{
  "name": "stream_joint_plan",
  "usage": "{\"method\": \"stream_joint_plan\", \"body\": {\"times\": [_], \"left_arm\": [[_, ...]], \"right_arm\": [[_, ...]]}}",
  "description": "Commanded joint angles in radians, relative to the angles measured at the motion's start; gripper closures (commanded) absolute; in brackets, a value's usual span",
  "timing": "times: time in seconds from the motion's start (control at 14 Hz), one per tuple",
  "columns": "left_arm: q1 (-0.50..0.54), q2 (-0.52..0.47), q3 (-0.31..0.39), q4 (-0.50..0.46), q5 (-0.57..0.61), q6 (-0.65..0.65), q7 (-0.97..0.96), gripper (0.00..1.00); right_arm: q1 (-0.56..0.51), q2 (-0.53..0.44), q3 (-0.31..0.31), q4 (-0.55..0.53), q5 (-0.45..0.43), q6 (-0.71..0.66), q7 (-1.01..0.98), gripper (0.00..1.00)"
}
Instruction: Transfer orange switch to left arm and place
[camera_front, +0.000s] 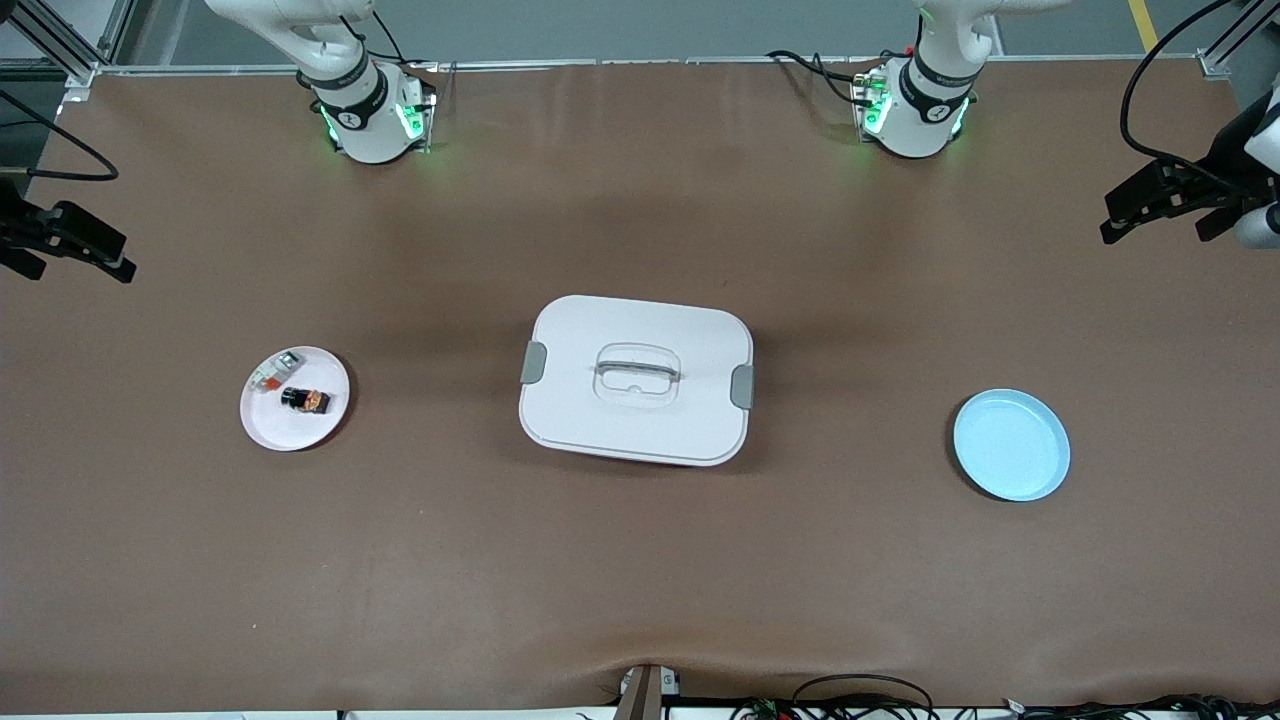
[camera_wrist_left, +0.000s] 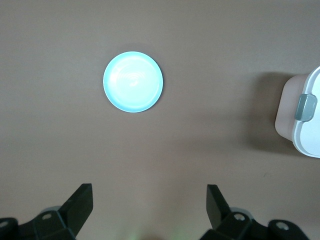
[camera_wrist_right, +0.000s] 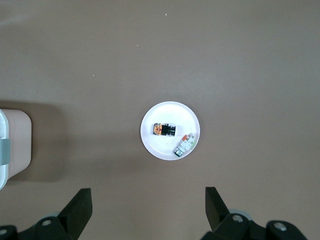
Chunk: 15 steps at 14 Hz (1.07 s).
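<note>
In the front view the box (camera_front: 636, 380) is seen mid-table, with the orange switch (camera_front: 306, 399) lying on a white plate (camera_front: 275, 425) toward the right arm's end and a blue plate (camera_front: 1010, 445) toward the left arm's end, while the wrist views show the left gripper (camera_wrist_left: 150, 200) and right gripper (camera_wrist_right: 148, 200) spread wide and empty.

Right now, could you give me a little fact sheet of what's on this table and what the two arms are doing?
orange switch: lies on the white plate, toward the right arm's end of the table
grey-white piece: on the same plate, beside the switch
box: middle of the table, lid on
blue plate: toward the left arm's end, nothing on it
left gripper: high above the table, fingers open, holding nothing
right gripper: high above the table, fingers open, holding nothing
progress: switch not yet picked up
</note>
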<state>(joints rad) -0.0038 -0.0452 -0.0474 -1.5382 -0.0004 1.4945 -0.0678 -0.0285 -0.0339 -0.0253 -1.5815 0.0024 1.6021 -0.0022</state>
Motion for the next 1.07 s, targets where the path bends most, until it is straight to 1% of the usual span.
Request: {"method": "stream_joint_plan", "body": {"times": [0.0, 1.0], "left_arm": [[0.002, 0.004, -0.005, 0.018, 0.003, -0.008, 0.009, 0.00], [0.018, 0.002, 0.001, 0.015, -0.003, -0.007, 0.005, 0.00]], "right_arm": [[-0.001, -0.014, -0.001, -0.005, 0.007, 0.001, -0.009, 0.00], [0.001, -0.012, -0.002, 0.005, 0.008, -0.001, -0.009, 0.00]]}}
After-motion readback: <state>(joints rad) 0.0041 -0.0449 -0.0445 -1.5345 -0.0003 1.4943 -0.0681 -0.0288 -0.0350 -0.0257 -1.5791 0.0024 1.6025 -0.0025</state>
